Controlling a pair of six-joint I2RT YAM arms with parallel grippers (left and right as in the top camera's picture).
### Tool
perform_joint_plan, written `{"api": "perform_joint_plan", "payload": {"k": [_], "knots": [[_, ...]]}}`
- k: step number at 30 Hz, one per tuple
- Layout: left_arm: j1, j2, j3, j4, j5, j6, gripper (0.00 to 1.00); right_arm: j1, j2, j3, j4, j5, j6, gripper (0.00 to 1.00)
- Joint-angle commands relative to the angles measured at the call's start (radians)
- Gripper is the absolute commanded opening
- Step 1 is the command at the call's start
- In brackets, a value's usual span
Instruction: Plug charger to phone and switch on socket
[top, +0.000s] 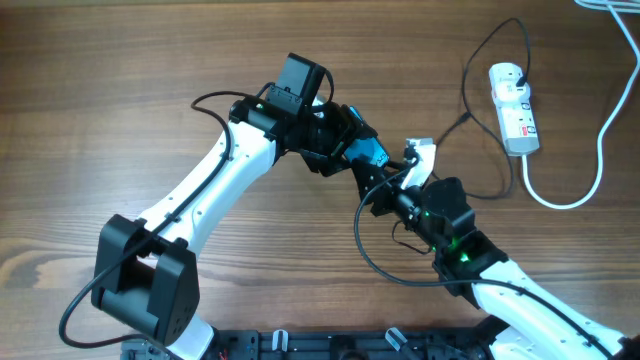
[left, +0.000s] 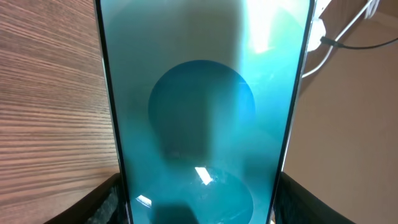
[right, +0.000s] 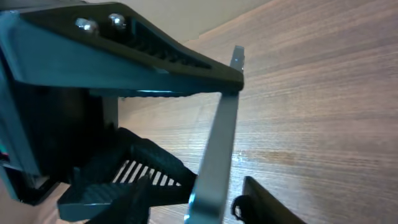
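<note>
One charger (top: 467, 80) occupies the socket (top: 515, 120); left fingers (left: 106, 200) clasp the phone (left: 199, 112).

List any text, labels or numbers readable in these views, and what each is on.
None can be read.
phone screen: plain teal, no text showing.
white band at the phone's end, overhead view: too small to read.
socket: red markings, too small to read.
</note>
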Motion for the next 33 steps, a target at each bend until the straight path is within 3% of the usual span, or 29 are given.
{"api": "perform_joint_plan", "payload": {"k": [1, 11, 17, 20, 24, 27, 31, 33], "knots": [[-0.003, -0.028, 0.022, 0.002, 0.037, 0.007, 0.48, 0.005, 0.008, 0.014, 0.03, -0.01, 0.02, 0.4], [-0.003, -0.028, 0.022, -0.027, 0.039, 0.059, 0.47, 0.005, 0.007, 0.014, 0.042, -0.082, 0.02, 0.25], [-0.003, -0.027, 0.022, -0.028, 0.024, 0.069, 0.49, 0.005, 0.007, 0.014, 0.066, -0.137, 0.047, 0.07], [-0.003, -0.027, 0.022, -0.035, 0.018, 0.089, 0.49, 0.005, 0.007, 0.014, 0.084, -0.169, 0.092, 0.04], [-0.002, -0.027, 0.021, -0.043, 0.011, 0.153, 0.61, 0.005, -0.014, 0.014, 0.117, -0.202, 0.152, 0.04], [0.037, -0.034, 0.023, -0.043, 0.013, 0.265, 0.79, -0.01, -0.048, 0.014, 0.109, -0.195, 0.225, 0.05], [0.163, -0.1, 0.023, -0.083, 0.01, 0.427, 0.99, -0.084, -0.047, 0.014, 0.039, -0.19, 0.471, 0.04], [0.237, -0.174, 0.023, -0.15, -0.063, 0.489, 0.99, -0.135, -0.041, 0.014, 0.023, -0.239, 0.665, 0.04]]}}
